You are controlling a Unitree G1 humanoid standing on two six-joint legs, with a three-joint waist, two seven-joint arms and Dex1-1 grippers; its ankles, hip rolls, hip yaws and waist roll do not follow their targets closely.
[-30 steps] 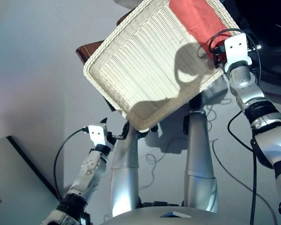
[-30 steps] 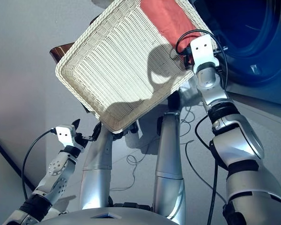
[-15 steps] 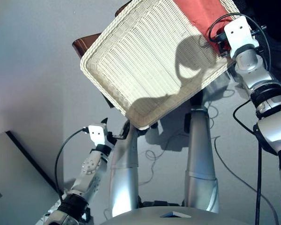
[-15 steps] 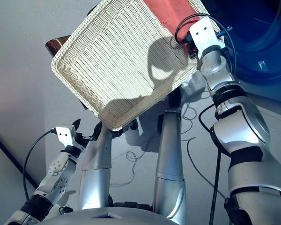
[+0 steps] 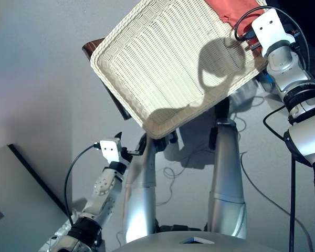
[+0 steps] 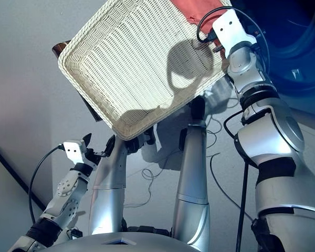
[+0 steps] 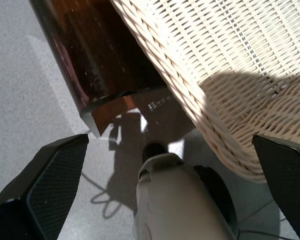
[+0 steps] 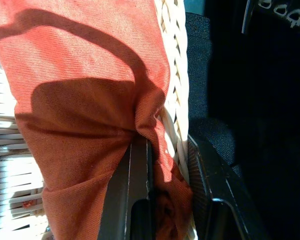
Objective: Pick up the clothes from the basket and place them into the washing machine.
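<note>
right gripper (image 8: 162, 200) pinching coral garment (image 8: 85, 115), basket (image 5: 163, 68), seemingly grey floor (image 5: 42, 105)

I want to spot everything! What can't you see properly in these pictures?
- Coral red garment: cut off by the head views' top edge.
- Right claw: its own wrist block hides it in head views.
- Washing machine: only a dark blue corner shows.
- Navy and black clothes: none visible in the basket.

The cream wicker basket (image 6: 136, 63) fills the upper part of the right eye view, tilted, with a coral red garment (image 6: 197, 9) lying at its far corner. The right gripper (image 6: 216, 38) is at the basket's rim beside that cloth, the dark washing machine (image 6: 289, 42) just behind it. The left gripper (image 6: 97, 149) hangs low, close to the basket's near corner, above the grey floor (image 6: 21, 105).
</note>
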